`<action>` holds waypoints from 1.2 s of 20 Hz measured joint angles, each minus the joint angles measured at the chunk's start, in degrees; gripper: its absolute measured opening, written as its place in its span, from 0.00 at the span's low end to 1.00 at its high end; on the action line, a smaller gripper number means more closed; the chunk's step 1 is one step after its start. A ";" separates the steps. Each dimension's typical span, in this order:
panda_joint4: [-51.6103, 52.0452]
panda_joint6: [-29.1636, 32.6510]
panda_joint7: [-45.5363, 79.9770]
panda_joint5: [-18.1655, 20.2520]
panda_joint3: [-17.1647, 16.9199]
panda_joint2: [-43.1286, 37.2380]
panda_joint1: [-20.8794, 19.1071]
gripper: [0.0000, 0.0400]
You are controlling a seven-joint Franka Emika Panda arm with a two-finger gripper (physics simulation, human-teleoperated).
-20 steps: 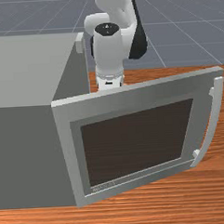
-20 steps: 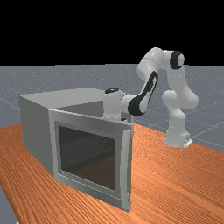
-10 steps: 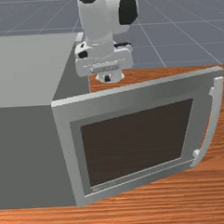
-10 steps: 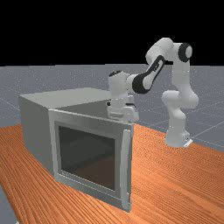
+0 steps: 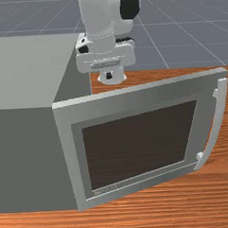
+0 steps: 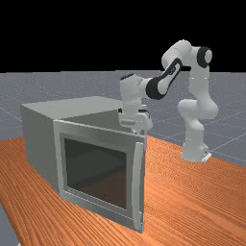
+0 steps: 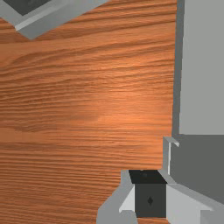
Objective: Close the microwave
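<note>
I hold the hand [image 6: 135, 118] high, likely to clear the open door [image 5: 134, 100] and push its outside; whether the fingers [image 5: 112, 79] are apart, I can't tell.

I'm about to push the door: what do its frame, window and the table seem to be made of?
Frame: probably painted metal or plastic, plain grey and smooth, softly shaded.
Window: perhaps tinted glass or clear plastic, a flat dark pane.
Table: looks like wood, orange-brown with streaked grain; the wrist view's bright patch suggests a light sheen.
</note>
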 joint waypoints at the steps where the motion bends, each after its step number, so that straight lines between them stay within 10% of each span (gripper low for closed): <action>1: 0.11 0.08 0.00 0.07 -0.06 0.01 0.05 0.00; 15: 8.17 -0.51 4.23 -0.17 -0.78 -7.60 0.62 0.00; 24: 27.04 -5.32 9.26 -0.15 0.46 1.54 1.58 0.00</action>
